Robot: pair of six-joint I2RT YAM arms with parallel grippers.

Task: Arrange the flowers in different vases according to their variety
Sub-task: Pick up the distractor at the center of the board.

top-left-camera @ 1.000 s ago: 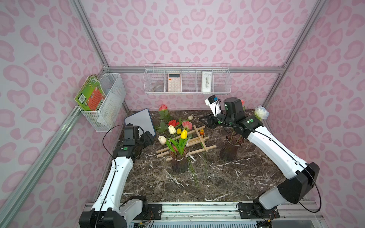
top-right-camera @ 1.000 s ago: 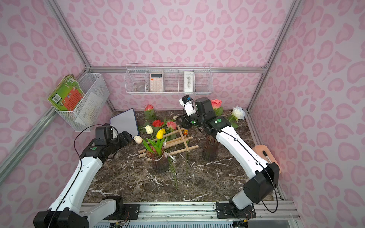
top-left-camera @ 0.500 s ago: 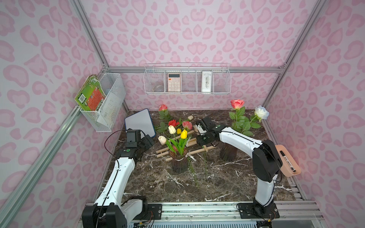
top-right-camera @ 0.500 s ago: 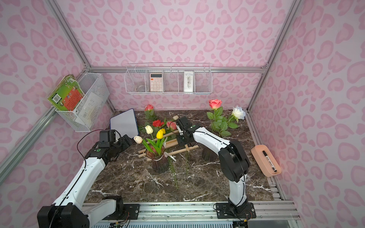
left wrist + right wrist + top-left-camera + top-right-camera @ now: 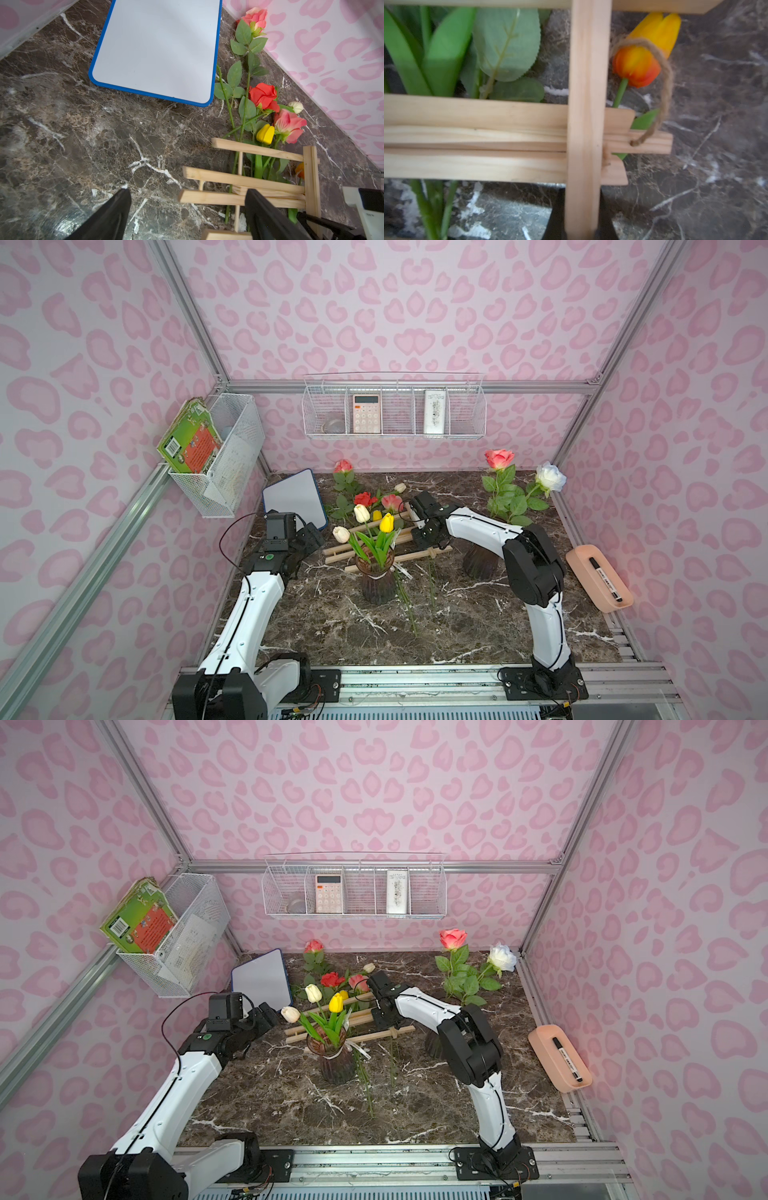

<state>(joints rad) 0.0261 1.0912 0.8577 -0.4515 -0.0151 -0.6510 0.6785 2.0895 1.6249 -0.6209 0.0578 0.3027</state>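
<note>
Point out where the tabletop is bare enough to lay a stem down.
Bare marble: the front strip along the rail; the patch between whiteboard and wooden easel. Crowded: loose flowers under the easel, behind the tulip vase.

Near the middle of the table [image 5: 332, 626] stands a vase [image 5: 377, 587] with tulips [image 5: 386, 522] in it. Just behind it a wooden frame [image 5: 374, 549] lies flat across a heap of loose flowers [image 5: 365, 499], whose stems run out beneath it toward the front. Well apart to the right, a second vase [image 5: 478, 566] holds roses [image 5: 498, 458], and a tray [image 5: 582, 562] at the table's right edge carries a marker [image 5: 604, 578]. A board [image 5: 293, 497] sits in the back-left corner, a wire basket [image 5: 395, 433] on the back wall holds a calculator [image 5: 366, 413], and a side basket [image 5: 232, 472] on the left wall holds a book [image 5: 189, 441].
</note>
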